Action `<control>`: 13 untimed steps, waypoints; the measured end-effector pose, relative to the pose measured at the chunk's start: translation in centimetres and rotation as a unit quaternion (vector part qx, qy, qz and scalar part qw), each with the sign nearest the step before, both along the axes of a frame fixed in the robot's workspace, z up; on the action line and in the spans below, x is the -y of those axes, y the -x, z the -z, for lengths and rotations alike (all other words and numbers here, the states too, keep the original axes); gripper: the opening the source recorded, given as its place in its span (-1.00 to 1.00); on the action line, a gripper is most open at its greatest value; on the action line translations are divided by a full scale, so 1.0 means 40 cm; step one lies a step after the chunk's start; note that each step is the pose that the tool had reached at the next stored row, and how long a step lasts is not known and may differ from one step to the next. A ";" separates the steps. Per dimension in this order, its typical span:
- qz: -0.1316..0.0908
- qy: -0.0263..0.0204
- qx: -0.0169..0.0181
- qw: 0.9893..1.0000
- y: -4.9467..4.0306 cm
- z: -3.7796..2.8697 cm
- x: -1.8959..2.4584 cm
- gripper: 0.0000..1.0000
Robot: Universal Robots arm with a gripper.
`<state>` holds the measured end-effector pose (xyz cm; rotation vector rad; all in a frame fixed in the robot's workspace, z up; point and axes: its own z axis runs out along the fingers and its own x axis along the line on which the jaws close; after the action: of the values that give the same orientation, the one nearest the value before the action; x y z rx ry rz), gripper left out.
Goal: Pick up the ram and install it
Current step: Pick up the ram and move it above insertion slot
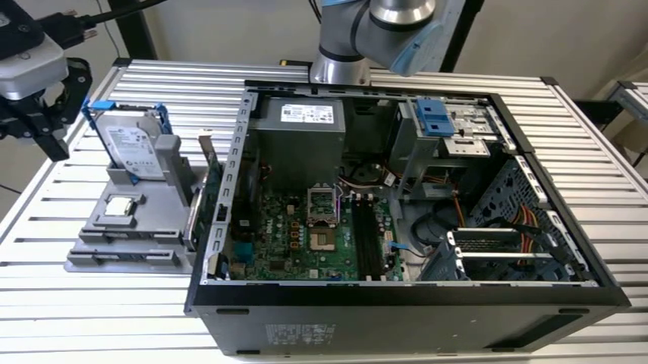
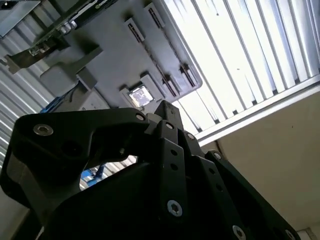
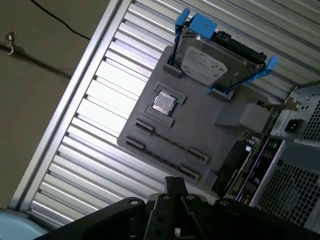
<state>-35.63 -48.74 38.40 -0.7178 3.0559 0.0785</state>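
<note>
black tool point(image 3: 175, 183), tips together, hangs near the grey parts holder point(image 3: 202, 125)

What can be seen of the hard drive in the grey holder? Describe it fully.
The hard drive is a flat silver metal-looking box with a white label on its face, held in a blue plastic frame. It stands on edge in a slot of the grey holder, at the exterior view's left of the computer case.

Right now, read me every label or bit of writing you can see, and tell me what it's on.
Label on the hard drive: print too small to read.
Label on the power supply: too small to read.
Sticker on the computer case: blurred, unreadable.
No text here is legible.
</note>
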 end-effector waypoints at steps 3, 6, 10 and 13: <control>-0.016 0.000 0.000 1.000 0.000 0.000 0.000 -1.00; -0.033 0.000 0.000 0.999 0.000 0.000 0.000 -1.00; -0.055 0.000 0.000 0.998 0.000 0.000 0.000 -1.00; -0.072 0.000 0.000 0.997 0.000 0.000 0.000 -1.00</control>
<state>-35.63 -48.74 38.38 -0.9376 2.9993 0.0786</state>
